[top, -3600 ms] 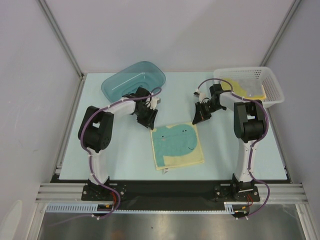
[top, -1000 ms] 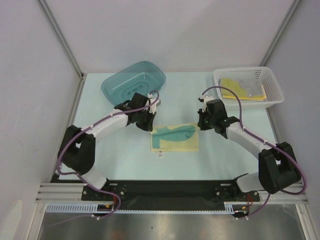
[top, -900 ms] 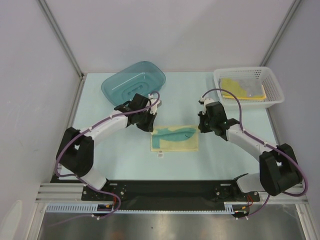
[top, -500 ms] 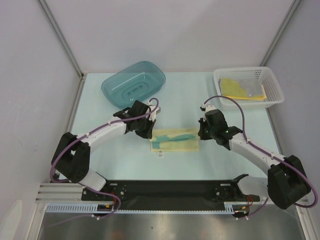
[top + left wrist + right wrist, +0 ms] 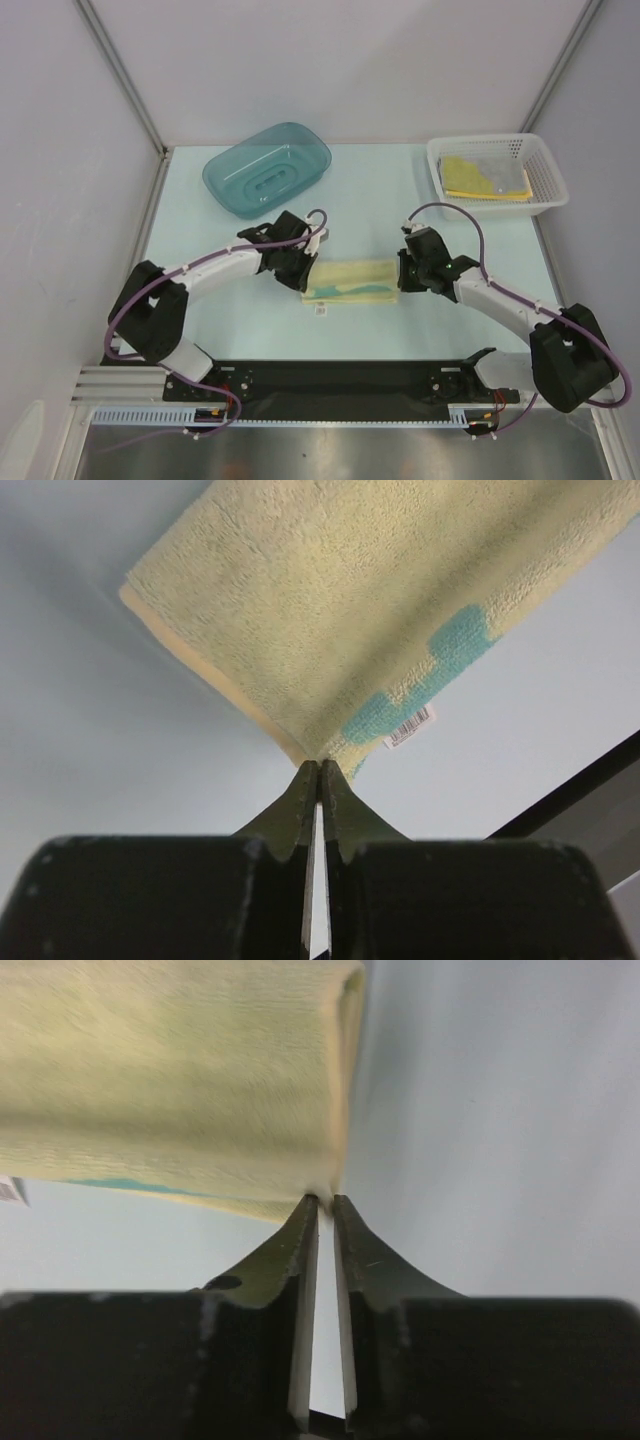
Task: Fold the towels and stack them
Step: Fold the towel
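Tabletop [image 5: 200, 300]: one cream-and-teal towel [image 5: 352, 279] lay mid-table between the arms, folded into a narrow strip. Cream side was up, with teal showing along the near edge. Teal tub [image 5: 267, 182] sat far left, no towel visible in it. White mesh basket [image 5: 480, 142] sat far right and held the yellow towels [image 5: 470, 178], lying flat; couldn't tell if they were folded.

My read: early in the task. One towel was folded lengthwise and probably needed another fold; no stack was started on the tabletop; the basket towels remained.

Left tool [image 5: 320, 765] was clamped on the strip's near-left corner. Right tool [image 5: 325, 1200] was at the right end with a thin slit between its jaws; couldn't tell whether that corner was pinched or free. White tag [image 5: 410, 726] stuck out beside the left tool.
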You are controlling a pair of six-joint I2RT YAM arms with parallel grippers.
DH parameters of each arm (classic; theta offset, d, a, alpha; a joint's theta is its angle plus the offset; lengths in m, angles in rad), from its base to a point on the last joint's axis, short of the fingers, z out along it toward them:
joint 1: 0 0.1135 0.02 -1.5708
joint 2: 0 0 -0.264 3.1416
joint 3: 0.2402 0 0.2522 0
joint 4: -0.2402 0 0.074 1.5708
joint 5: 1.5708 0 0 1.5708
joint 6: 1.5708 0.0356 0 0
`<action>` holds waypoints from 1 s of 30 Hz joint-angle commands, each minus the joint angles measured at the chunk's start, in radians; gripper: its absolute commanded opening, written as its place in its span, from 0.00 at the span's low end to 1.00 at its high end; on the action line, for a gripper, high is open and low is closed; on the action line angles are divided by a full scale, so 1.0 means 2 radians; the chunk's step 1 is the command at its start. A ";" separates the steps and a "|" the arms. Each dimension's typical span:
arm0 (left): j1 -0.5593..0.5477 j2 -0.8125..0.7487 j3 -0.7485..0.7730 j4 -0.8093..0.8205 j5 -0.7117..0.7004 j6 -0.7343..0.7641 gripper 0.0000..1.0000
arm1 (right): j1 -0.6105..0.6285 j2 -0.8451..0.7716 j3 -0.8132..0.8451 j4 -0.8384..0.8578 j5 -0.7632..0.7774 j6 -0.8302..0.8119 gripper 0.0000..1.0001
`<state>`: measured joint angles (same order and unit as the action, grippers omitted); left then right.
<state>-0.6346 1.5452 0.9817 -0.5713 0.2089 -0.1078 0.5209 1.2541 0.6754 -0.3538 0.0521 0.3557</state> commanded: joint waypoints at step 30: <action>-0.012 -0.042 -0.072 0.063 -0.094 -0.200 0.30 | -0.010 0.041 0.016 0.002 -0.072 0.075 0.26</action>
<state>-0.6544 1.4738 0.7860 -0.4412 0.0784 -0.4759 0.5060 1.3594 0.6693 -0.3706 -0.0803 0.4980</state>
